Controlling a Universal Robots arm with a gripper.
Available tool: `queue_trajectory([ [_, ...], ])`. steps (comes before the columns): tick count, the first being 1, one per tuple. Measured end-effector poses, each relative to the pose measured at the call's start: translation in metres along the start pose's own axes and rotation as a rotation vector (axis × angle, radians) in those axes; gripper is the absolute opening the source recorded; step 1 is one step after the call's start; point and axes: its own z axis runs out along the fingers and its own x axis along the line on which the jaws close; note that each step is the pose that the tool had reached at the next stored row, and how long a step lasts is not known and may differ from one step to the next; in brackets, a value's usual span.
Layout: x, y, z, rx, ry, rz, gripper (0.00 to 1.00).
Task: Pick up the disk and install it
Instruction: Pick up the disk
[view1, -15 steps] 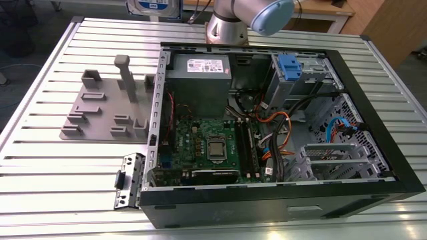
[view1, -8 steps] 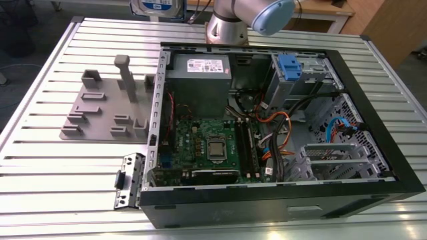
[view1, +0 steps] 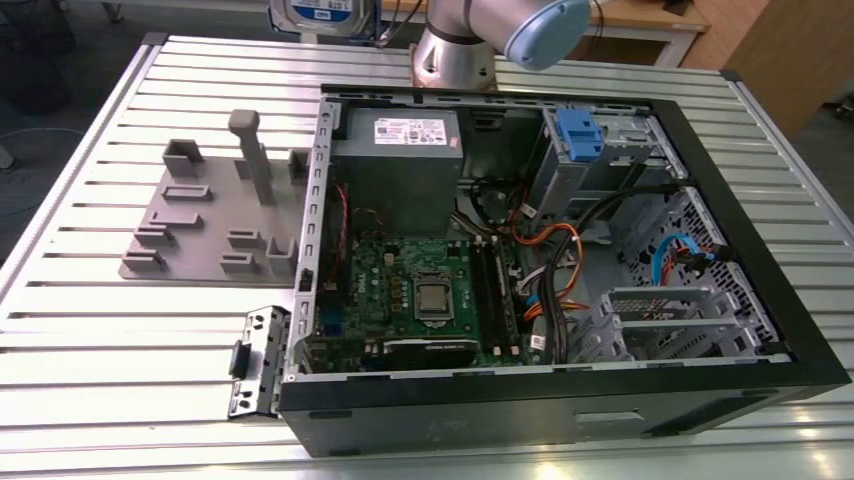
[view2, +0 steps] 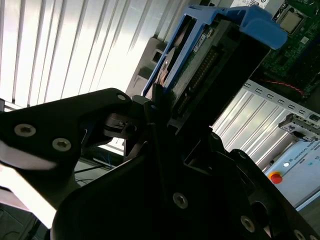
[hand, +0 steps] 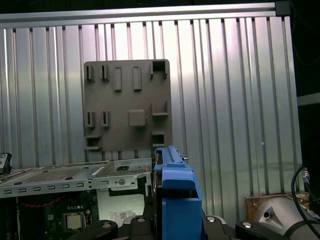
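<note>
- One disk (view2: 210, 55), framed in blue, is clamped between the closed fingers of the single pincer (view2: 159, 107).
- In the exterior view it hangs above the worktop (view1: 107, 350), beyond one open computer case (view1: 534, 410).
- One grey fixture plate (view1: 200, 230) lies beside the case.

The ribbed silver aluminium table (view1: 107, 380) is patterned with parallel slats and dark grooves. On the exterior view's left lies a plain matt grey plastic fixture tray (view1: 200, 225). The open black metal computer case (view1: 561, 410) holds a green circuit motherboard (view1: 400, 290), a grey boxy power supply (view1: 394, 175) with a white sticker, orange flat cables (view1: 561, 245) and a light blue cable (view1: 674, 245). Far inside, a small blue plastic latch (view1: 577, 135) sits on a grey metal drive cage (view1: 627, 150). The silver robot arm (view1: 454, 50) has a pale blue cap (view1: 547, 30). The black gripper (hand: 174, 222) grips the flat silver rectangular disk (view1: 320, 15), which has a white-and-blue label and a bright blue plastic bracket (hand: 175, 195).
</note>
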Motion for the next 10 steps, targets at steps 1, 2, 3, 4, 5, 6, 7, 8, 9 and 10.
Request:
queue_trajectory([
  [1, 0.0001, -0.0009, 0.0, 0.0, 0.0, 0.0, 0.36],
  [2, 0.0003, -0.0018, 0.0, 0.0001, -0.0001, 0.0, 0.36],
  [3, 0.0004, -0.0027, 0.0, 0.0001, -0.0001, 0.0, 0.36],
  [4, 0.0005, -0.0037, 0.0, 0.0001, -0.0001, 0.0, 0.36],
  [5, 0.0007, -0.0047, -0.0001, 0.0, 0.0, 0.0, 0.36],
  [6, 0.0008, -0.0056, -0.0001, 0.0001, 0.0, 0.0, 0.36],
  [7, 0.001, -0.0065, -0.0001, 0.0, 0.0, 0.0, 0.36],
  [8, 0.0011, -0.0073, -0.0001, 0.0, 0.0, 0.0, 0.36],
  [9, 0.0013, -0.0083, -0.0002, 0.0, 0.0, 0.0, 0.36],
  [10, 0.0015, -0.0091, -0.0002, 0.0, 0.0, 0.0, 0.36],
])
